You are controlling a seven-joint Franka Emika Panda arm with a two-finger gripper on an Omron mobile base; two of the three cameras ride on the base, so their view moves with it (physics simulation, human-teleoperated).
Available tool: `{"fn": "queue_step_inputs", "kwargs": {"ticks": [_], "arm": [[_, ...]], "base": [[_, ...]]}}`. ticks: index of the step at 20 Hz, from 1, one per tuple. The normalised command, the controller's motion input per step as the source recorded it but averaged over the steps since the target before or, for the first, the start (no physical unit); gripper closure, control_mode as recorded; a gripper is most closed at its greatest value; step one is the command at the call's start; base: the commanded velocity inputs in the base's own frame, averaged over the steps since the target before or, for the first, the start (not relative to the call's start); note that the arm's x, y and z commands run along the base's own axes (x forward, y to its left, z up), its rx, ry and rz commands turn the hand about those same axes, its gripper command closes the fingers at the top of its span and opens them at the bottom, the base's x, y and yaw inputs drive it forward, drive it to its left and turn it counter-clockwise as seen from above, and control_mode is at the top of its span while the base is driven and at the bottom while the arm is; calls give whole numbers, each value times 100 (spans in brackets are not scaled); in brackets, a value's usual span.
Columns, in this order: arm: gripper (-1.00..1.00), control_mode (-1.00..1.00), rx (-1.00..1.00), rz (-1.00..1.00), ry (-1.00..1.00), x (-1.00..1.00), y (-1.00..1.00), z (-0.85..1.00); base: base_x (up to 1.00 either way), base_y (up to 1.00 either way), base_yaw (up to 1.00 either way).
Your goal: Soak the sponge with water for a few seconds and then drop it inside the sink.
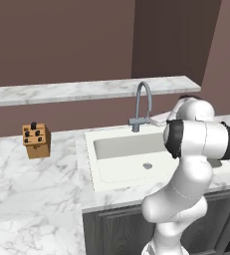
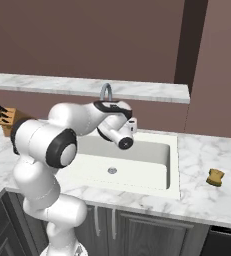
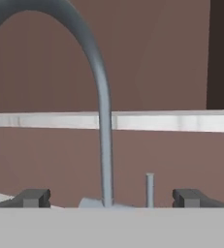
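Arm's facing the tap (image 3: 103,121) w/ gripper (image 3: 111,197) fingers spread wide, nothing held, prob. reaching for the small upright lever (image 3: 149,190) beside the pipe, needs centring on it, while sponge (image 2: 216,177) is lying on counter (image 2: 207,200) right of sink (image 2: 137,162).

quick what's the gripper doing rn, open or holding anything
Gripper: open and empty, fingers wide apart, facing the tap. The sponge lies on the counter right of the sink.
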Motion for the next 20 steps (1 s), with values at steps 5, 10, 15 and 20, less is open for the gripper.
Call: {"fn": "queue_step_inputs", "kwargs": {"ticks": [5,10,15,20], "arm": [[-100,-100,1,0,0,26,0,0],[-100,-100,2,0,0,17,0,-2],[-100,-100,3,0,0,10,0,-10],[-100,-100,3,0,0,3,0,-17]], "base": [[0,0,0],[0,0,0],[0,0,0],[0,0,0]]}}
